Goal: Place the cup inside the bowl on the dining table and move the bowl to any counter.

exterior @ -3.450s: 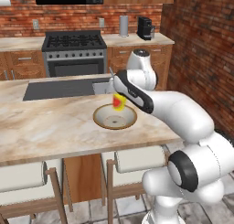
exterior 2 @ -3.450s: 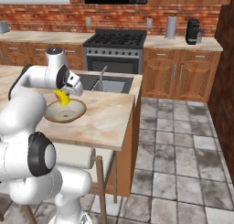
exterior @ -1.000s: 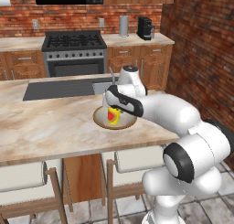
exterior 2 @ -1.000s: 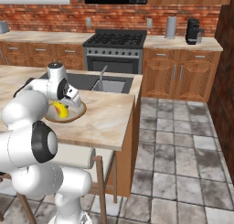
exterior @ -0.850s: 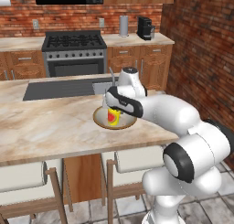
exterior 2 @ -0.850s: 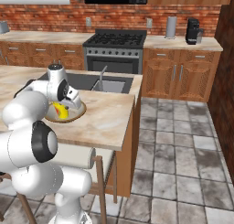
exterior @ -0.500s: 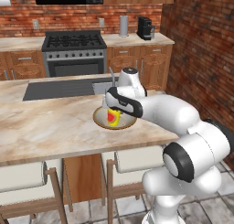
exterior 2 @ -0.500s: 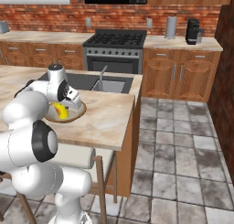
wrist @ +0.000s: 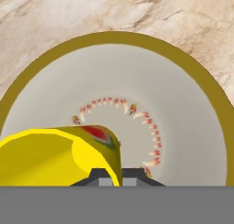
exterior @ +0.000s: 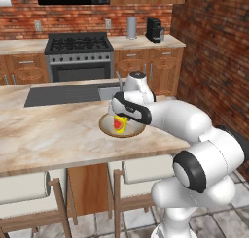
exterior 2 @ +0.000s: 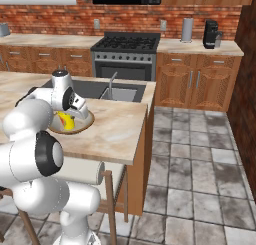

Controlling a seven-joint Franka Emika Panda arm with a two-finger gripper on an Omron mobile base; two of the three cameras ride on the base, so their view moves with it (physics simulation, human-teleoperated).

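At the centre of my left base view the gripper [exterior: 119, 116] is down over the bowl [exterior: 108, 128], pinching the wall of the cup [exterior: 120, 125]. The cup sits inside the bowl on the dining table [exterior: 53, 135]. In my hand view the cup [wrist: 59, 155] fills the lower left, with the bowl [wrist: 183, 122] ringing it.

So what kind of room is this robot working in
A home kitchen, rendered rather than real: a black stove against a red brick wall, wooden cabinets, and an island top with a built-in sink and stools.
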